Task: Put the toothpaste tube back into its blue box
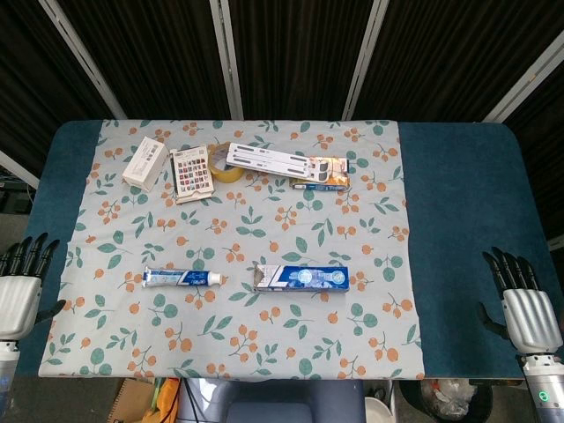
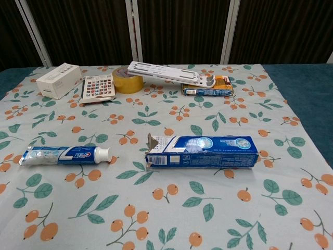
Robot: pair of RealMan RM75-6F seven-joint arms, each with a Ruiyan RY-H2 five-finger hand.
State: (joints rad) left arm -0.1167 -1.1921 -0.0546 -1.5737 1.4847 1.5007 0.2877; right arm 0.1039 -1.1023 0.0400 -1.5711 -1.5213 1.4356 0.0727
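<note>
Head view: both robot hands, left robot hand (image 1: 19, 295) and right robot hand (image 1: 529, 313), fingers apart, empty at table edges; toothpaste tube (image 1: 182, 278) may snag blue box (image 1: 302, 278) flaps near front edge.

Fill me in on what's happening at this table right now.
Nothing is being handled yet. The toothpaste tube lies flat on the floral tablecloth, cap end toward the blue box, which lies apart to its right with the flaps of its near end open toward the tube. The left hand and right hand sit at opposite table edges, fingers apart, holding nothing. A white box, a roll of yellow tape and other items sit along the far side.
</note>
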